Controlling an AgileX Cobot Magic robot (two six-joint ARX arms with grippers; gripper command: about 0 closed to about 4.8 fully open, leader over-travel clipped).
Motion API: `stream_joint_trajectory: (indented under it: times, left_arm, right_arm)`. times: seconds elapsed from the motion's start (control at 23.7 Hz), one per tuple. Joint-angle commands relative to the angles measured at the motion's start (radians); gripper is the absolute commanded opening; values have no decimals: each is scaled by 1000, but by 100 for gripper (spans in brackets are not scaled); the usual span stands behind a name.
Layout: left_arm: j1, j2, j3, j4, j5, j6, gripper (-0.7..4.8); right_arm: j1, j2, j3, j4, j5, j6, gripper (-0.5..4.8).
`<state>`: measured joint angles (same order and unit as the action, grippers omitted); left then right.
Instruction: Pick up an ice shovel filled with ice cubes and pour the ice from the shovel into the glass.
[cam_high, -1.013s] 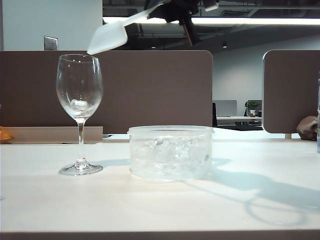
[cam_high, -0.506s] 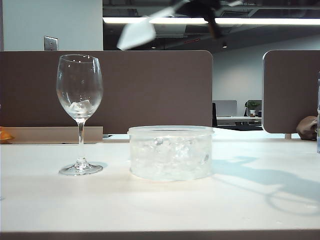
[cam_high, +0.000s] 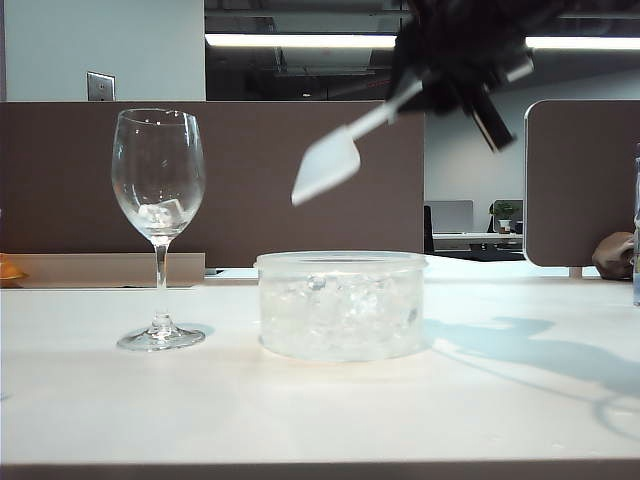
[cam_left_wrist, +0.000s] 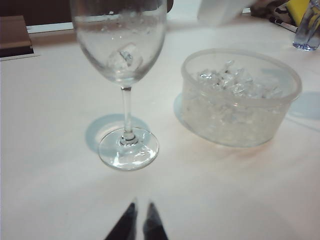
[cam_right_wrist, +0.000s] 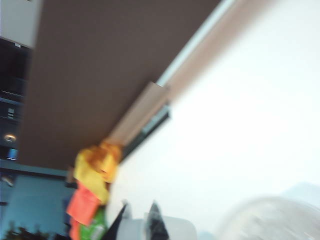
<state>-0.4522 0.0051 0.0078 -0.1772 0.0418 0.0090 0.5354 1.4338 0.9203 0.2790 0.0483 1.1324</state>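
**Light scoop held by its handle, fragile glass beside the tub**

The right gripper (cam_high: 425, 88), upper right of the exterior view, pinches the translucent white plastic ice shovel (cam_high: 327, 168) at its handle end, bowl tilted down above the squat clear plastic tub (cam_high: 341, 304) of ice cubes (cam_left_wrist: 235, 84). It looks light, stiff and likely slippery when wet, so a firm handle grip suits it. The tall clear stemmed wine glass (cam_high: 159, 225), left of centre, holds ice, looks fragile and tippy. The left gripper (cam_left_wrist: 140, 222), jaws nearly together, is empty.

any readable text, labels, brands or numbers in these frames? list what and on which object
None readable in any view.
Glass, round plastic tub, ice shovel: no print.
Colourful packets in the right wrist view: too blurred to read.
Wall plate: blank.
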Motion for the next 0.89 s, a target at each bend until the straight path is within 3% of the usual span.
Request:
stream_joint_trajectory:
  times: [0.04, 0.63, 0.72, 0.8, 0.89]
  left_arm:
    - [0, 1, 0, -2, 4, 2, 29]
    - [1, 1, 0, -2, 4, 2, 29]
    - [1, 1, 0, -2, 4, 2, 29]
    - [1, 1, 0, -2, 4, 2, 29]
    - [1, 1, 0, -2, 4, 2, 29]
  right_arm:
    - [2, -5, -42, 9, -2, -7, -5]
    - [-5, -4, -201, 24, 2, 0, -5]
    - [-5, -4, -204, 25, 2, 0, 33]
    - [-5, -4, -204, 25, 2, 0, 117]
    - [-5, -4, -204, 24, 3, 0, 134]
